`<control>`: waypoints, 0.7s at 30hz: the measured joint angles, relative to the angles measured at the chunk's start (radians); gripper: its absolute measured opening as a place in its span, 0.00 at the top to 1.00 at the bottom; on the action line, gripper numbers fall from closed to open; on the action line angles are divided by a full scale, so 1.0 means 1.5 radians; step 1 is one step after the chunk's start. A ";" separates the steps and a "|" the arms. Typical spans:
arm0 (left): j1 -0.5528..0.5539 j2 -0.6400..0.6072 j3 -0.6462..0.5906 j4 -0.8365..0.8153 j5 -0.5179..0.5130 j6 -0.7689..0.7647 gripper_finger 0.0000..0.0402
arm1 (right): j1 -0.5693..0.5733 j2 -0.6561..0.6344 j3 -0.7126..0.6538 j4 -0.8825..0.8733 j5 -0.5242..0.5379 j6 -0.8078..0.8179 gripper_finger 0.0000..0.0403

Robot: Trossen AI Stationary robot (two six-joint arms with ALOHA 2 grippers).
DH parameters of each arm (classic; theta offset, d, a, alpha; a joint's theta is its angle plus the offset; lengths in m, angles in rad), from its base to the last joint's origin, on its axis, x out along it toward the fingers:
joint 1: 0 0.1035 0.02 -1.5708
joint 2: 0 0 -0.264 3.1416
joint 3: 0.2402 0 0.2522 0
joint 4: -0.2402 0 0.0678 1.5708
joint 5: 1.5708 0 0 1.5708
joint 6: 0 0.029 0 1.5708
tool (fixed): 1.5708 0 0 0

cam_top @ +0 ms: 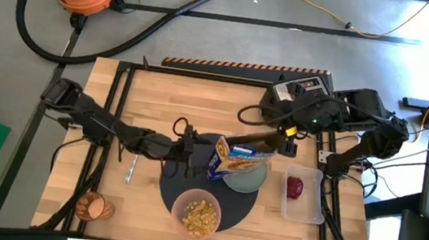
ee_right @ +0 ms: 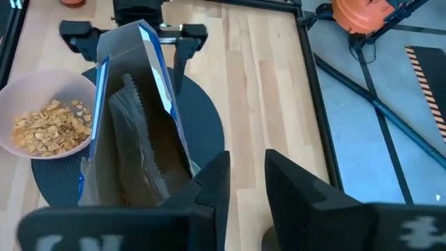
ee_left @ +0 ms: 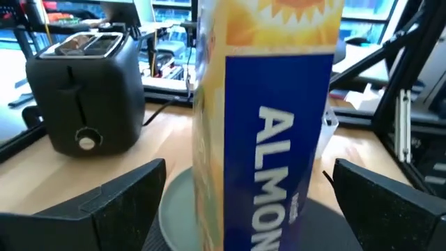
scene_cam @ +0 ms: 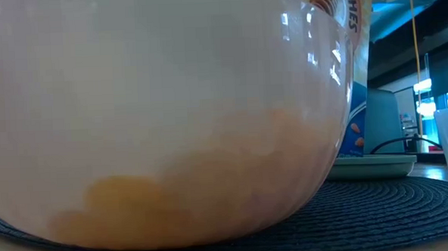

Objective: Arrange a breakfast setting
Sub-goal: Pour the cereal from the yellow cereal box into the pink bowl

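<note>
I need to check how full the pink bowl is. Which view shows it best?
The high view: it looks straight down into the pink bowl, showing the cereal on its bottom. The right wrist view shows most of it from an angle; the low view shows only its side wall, close up; the left wrist view misses it.

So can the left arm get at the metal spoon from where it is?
Probably yes: the spoon lies bare on the wood beside the arm, and the left gripper is open, off the cereal box.
</note>
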 joint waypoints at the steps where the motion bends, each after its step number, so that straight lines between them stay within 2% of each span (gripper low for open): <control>1: 0.000 0.006 0.000 0.016 0.000 0.000 0.02 | 0.000 0.000 0.000 0.000 0.004 0.000 0.80; 6: -0.002 0.034 0.000 0.077 0.018 -0.002 0.02 | -0.001 0.000 0.000 0.000 0.028 0.000 0.80; 11: -0.002 0.057 0.000 0.120 0.005 -0.003 0.02 | -0.001 0.000 0.000 0.000 0.033 0.000 0.80; 17: -0.001 0.112 0.040 0.126 -0.018 0.003 0.02 | -0.001 0.000 0.000 0.000 0.033 0.000 0.80; 21: -0.001 0.144 0.067 0.123 -0.024 0.054 0.02 | -0.002 0.000 0.000 0.000 0.040 0.001 0.80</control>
